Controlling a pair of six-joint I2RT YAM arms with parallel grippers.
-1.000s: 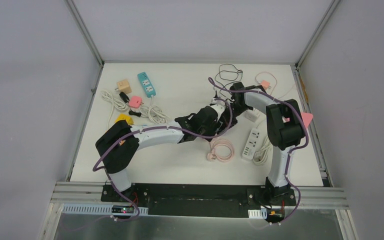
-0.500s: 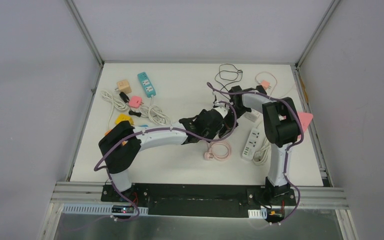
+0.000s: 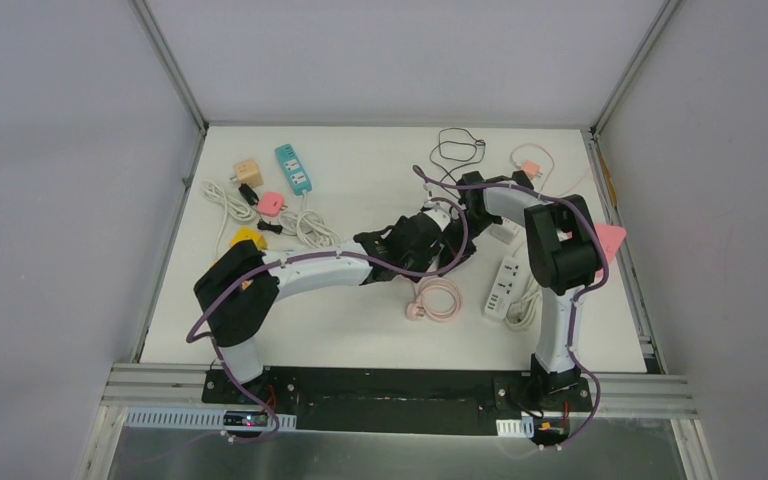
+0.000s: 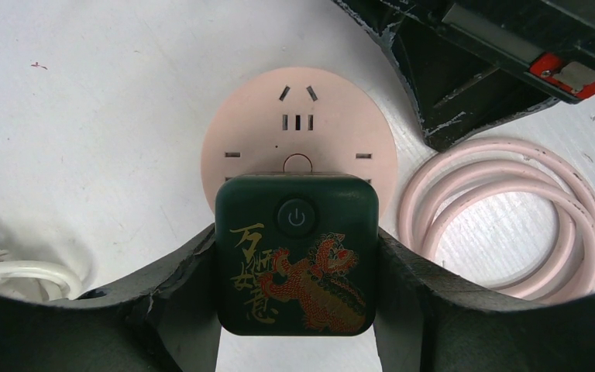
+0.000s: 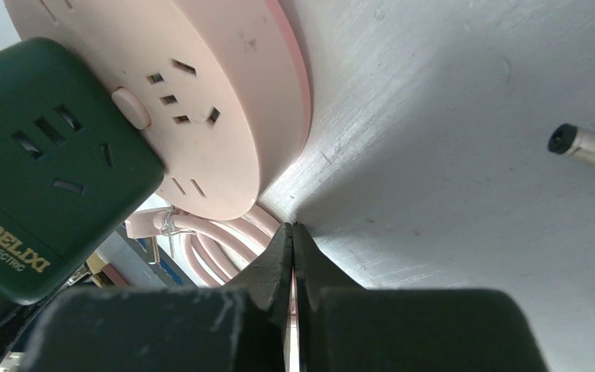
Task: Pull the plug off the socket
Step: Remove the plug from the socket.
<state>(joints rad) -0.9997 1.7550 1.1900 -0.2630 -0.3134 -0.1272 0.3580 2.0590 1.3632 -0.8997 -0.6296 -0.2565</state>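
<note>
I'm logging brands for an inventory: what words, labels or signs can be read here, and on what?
"DELIXI ELECTRIC": side of the green cube plug.
Power sign: round button on its top.
Gold Chinese characters on its top: too stylised to read.
Pink socket: no text visible.

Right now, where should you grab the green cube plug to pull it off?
Its two flat sides, coming in over the button face. The green cube plug sticks out from the round pink socket, so those sides are bare; the left gripper pinches them.
</note>
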